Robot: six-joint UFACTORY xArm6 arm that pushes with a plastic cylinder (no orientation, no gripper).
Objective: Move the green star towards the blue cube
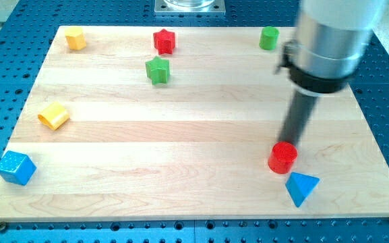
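Camera view: one wooden board (201, 196) on a blue perforated bench; no containers are present, so nothing is held in one.
Jaws: none fitted; the arm ends in a plain rod, so there is no spread or pinch to report.
My tip (290, 144): at the view's lower right, touching or just behind the red cylinder (282, 157), with the blue triangular block (301, 187) just below it.
Green star (158, 70): upper centre, just below the red star (164, 41), well apart from my tip.
Blue cube (15, 167): lower-left corner.
Step in hand: reposition my tip to the star's upper-right side.
Method: approach clear of the red star, then push down-left along the line to the cube.
Caution: the yellow block (53, 116) lies near that line; pass below it.
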